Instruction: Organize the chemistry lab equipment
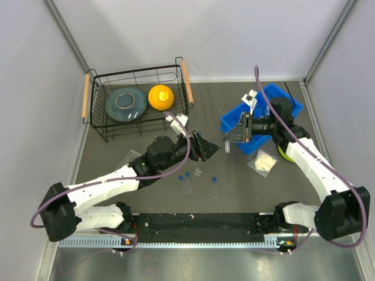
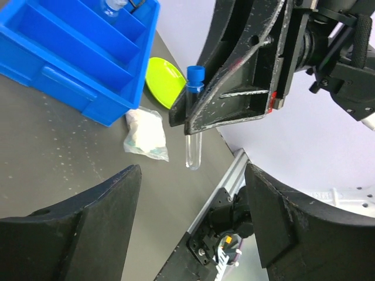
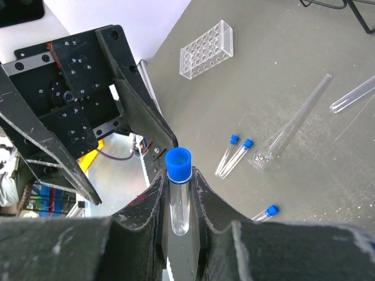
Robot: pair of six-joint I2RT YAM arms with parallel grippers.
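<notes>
- Tube (image 2: 192, 143) status: right gripper (image 3: 177, 181) has it clamped just under the blue cap, hanging upright above the table. Most of the body dangles free below the fingers.
- Left gripper (image 1: 210, 150) sits just beside it, facing it, jaws spread wide with nothing in them.
- Rack (image 3: 206, 50) is well away on the far side of the left arm, so my guess is a handover comes first, or a long reach.
- Biggest worry: slick thin tube, grip only near the top. Any jolt and it could slide through or pivot, then drop.
- If it's a handover, the left jaws closing off-centre could knock the free end sideways. If the right lets go before the left has closed, the tube just falls.
- Both grippers are very close together, so a sloppy approach could mean fingers clipping fingers.
- Loose tubes (image 3: 233, 154) lie on the table below. A low sweep or a dropped tube would likely send them rolling.
- Rack holes look small, so a tilted tube would probably catch on the rim.
</notes>
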